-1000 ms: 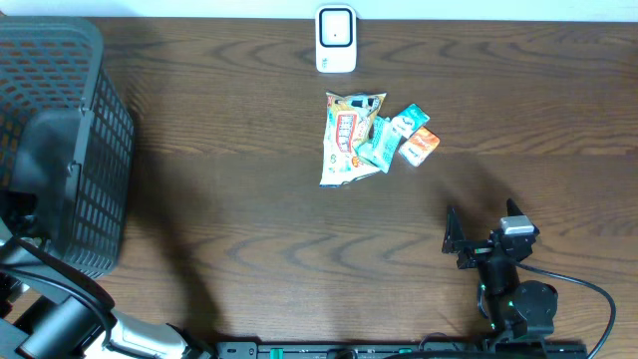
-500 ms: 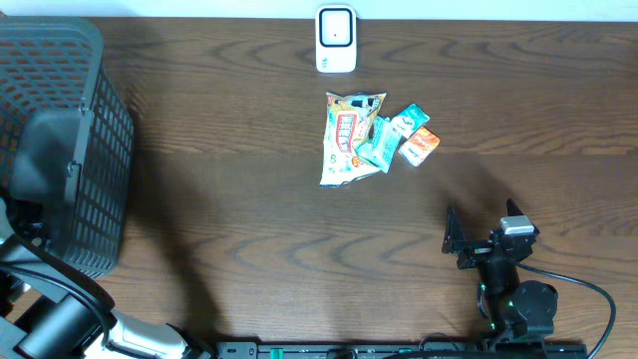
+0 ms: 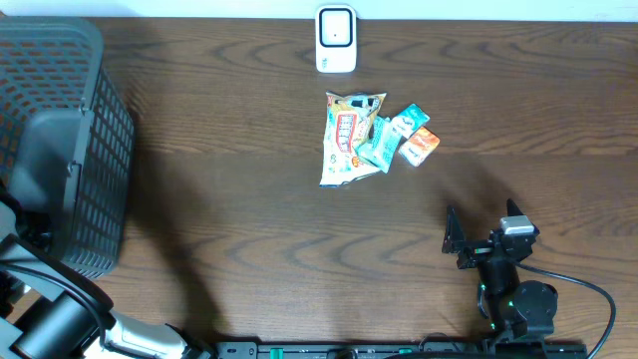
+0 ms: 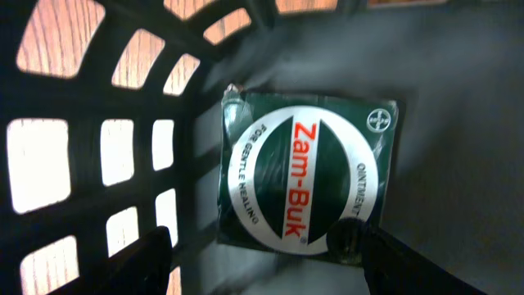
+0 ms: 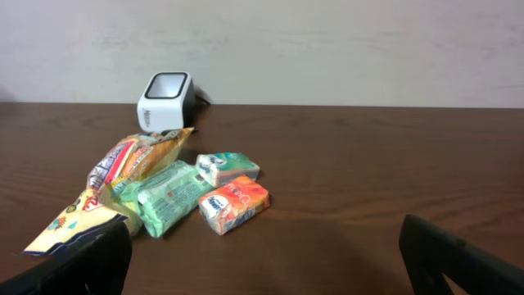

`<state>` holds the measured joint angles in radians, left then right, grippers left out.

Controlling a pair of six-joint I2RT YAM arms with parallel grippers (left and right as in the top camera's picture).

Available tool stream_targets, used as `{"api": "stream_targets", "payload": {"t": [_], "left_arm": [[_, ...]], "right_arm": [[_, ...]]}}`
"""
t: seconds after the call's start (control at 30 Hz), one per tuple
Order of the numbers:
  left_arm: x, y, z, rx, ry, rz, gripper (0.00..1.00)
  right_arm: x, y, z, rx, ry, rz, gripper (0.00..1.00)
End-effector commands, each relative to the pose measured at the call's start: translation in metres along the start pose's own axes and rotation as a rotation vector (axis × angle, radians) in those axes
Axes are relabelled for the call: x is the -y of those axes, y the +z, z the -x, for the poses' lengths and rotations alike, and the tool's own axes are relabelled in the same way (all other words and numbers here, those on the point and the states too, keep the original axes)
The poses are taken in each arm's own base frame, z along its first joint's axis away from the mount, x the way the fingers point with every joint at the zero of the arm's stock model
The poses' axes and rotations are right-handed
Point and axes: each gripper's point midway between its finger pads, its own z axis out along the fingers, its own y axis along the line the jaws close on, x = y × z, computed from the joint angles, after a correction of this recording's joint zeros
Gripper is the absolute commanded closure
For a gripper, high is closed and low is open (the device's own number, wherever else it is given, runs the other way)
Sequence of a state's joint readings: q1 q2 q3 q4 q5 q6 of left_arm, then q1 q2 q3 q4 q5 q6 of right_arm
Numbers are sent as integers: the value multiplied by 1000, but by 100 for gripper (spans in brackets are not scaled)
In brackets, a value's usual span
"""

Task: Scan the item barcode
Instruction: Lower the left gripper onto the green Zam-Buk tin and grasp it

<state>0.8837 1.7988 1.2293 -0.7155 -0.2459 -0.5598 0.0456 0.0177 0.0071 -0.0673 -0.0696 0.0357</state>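
Looking through your left wrist camera, you see the green Zam-Buk packet (image 4: 307,184) lying flat in the black basket (image 4: 90,205), close to its holey wall, and your left gripper (image 4: 268,266) has its fingers apart near the packet. Your right gripper (image 5: 266,262) is wide open too, facing the snack packs (image 5: 164,192) and the white scanner (image 5: 164,100)

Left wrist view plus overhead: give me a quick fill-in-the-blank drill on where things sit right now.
1. The green Zam-Buk box lies inside the black ____.
2. The packet lying farthest right on the table is coloured ____.
3. The right gripper has its jaws ____, with nothing between them.
Missing words: basket; orange; open.
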Motion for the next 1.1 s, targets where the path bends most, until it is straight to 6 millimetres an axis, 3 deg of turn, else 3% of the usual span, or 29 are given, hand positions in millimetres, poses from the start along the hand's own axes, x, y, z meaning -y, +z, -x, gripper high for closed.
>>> {"api": "stream_targets", "payload": {"t": [0.0, 0.43, 0.67, 0.87, 1.07], "left_arm": [[-7, 9, 1, 6, -2, 26, 27], [2, 26, 5, 41, -16, -1, 27], [5, 42, -6, -6, -2, 6, 27], [4, 43, -9, -20, 3, 15, 28], [1, 40, -11, -28, 10, 21, 40]], "right_arm": [[-1, 0, -1, -2, -15, 0, 1], [-1, 0, -1, -2, -15, 0, 1], [-1, 0, -1, -2, -15, 0, 1], [-1, 0, -1, -2, -15, 0, 1], [-1, 0, -1, -2, -15, 0, 1]]}}
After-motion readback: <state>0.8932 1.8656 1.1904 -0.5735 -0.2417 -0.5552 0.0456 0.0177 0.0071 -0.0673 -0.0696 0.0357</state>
